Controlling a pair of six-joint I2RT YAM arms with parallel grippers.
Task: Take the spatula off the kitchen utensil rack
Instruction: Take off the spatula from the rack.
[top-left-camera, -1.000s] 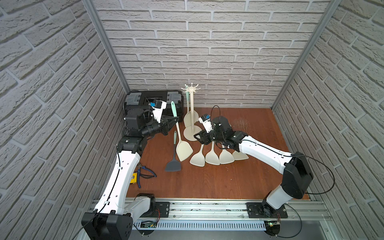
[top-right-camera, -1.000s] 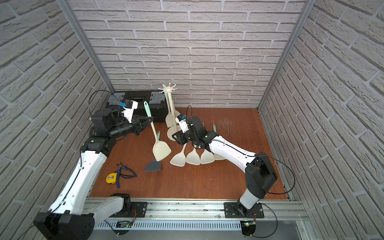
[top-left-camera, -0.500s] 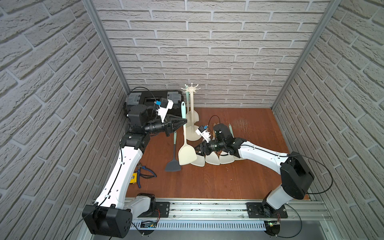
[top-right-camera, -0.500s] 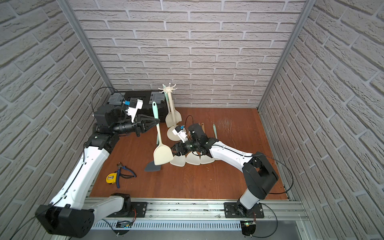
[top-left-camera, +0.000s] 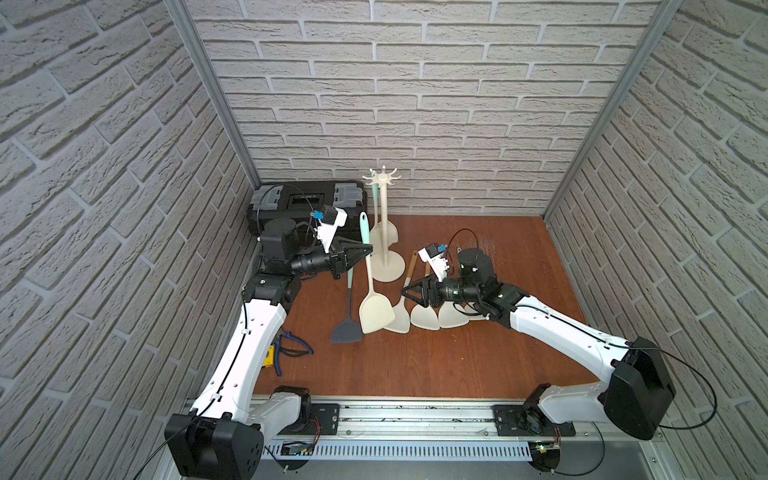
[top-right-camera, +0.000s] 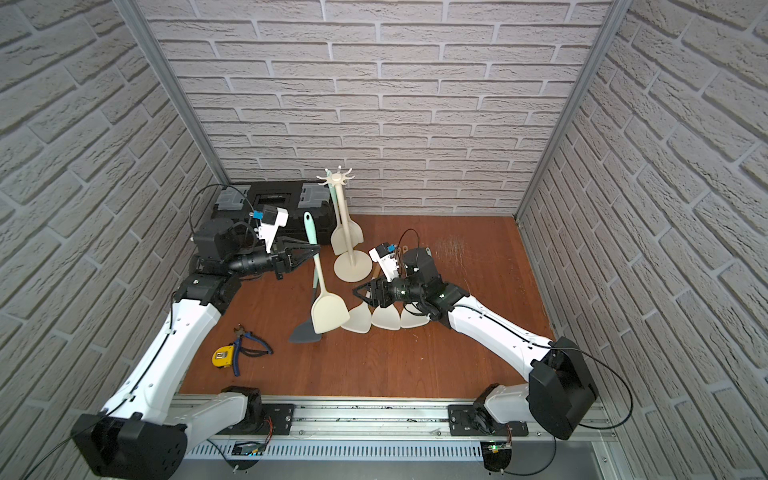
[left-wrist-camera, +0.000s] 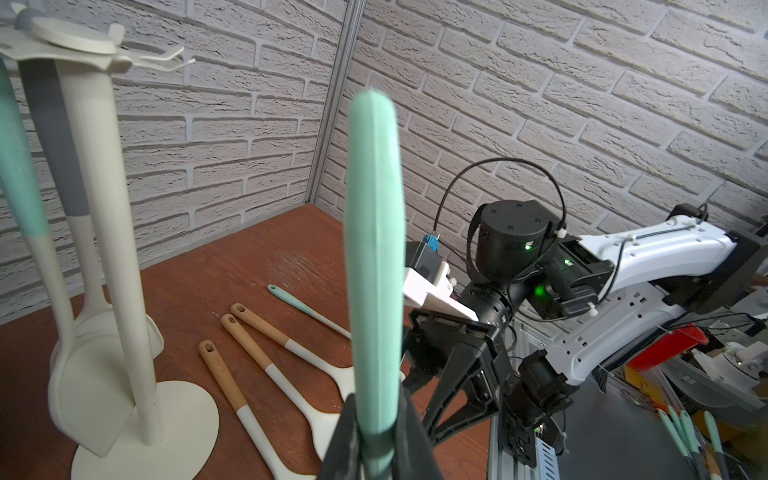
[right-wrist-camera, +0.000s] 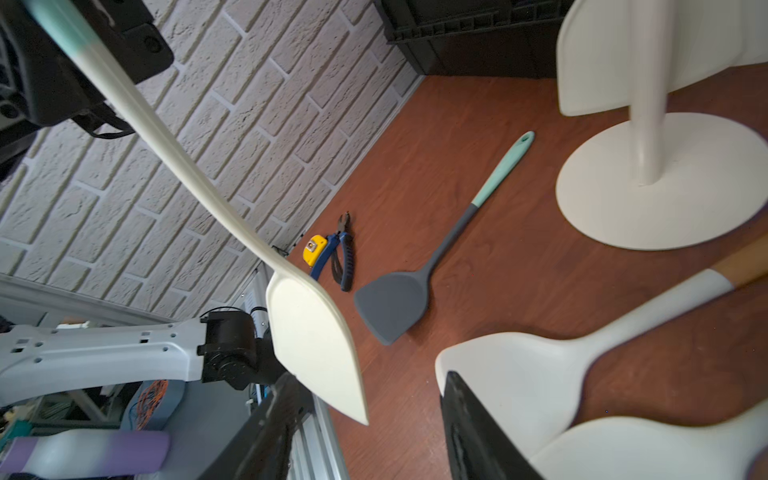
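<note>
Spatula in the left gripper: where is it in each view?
Top views: spatula in the left gripper, mid-scene beside the rack.
Left wrist: mint handle, dead centre.
Right wrist: cream blade close up, near the grey spatula.
Shared landmark: the rack's round base.

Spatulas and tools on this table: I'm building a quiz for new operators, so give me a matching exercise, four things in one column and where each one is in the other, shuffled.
Things
1. mint-handled spatula
2. grey spatula
3. pliers
4. kitchen utensil rack

Places
A. flat on the table, blade toward the front rail
B. upright beside the black toolbox
C. clamped in the left gripper
D. next to the yellow tape measure

Pairs: 1-C, 2-A, 3-D, 4-B
</note>
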